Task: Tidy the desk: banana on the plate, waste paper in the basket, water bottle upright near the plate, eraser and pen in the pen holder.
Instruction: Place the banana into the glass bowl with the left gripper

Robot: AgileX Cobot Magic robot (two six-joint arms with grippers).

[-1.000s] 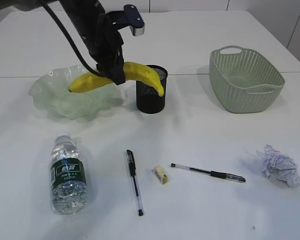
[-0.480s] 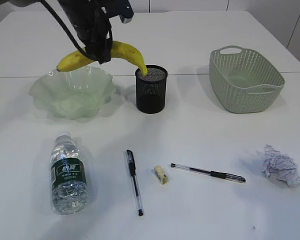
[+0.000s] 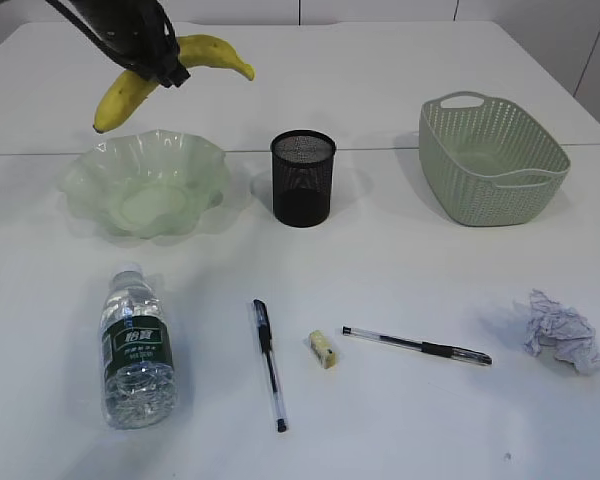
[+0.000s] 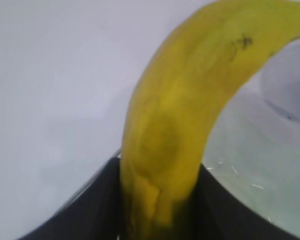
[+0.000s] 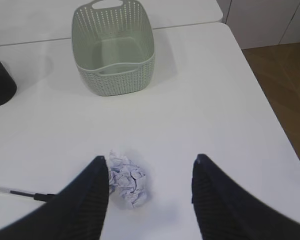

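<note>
The white worktop (image 3: 400,90) carried everything except the fruit. The left claw (image 3: 166,72), raised at the far left corner of the exterior view, was closed around the middle of the banana (image 3: 130,85), which hung in the air with its lower tip pointing down toward the plate (image 3: 210,160); the left wrist view showed the dark fingers (image 4: 97,200) pressed against both sides of the yellow skin. The plate lay directly below that claw, nothing in it. The basket (image 3: 492,165) stood well to the right of the left claw and ahead of the right claw (image 5: 150,175), its inside bare. The water bottle (image 3: 135,350) lay on its side, below the plate and well nearer the camera than the left claw. The pen holder (image 3: 303,178) stood upright to the lower right of the left claw, between plate and basket. The right claw hovered with its jaws apart, gripping nothing; the crumpled waste paper (image 5: 127,179) lay on the worktop just inside its left finger. Two pens (image 3: 267,362) (image 3: 417,346) lay flat along the near side, the eraser (image 3: 322,349) between them.
</note>
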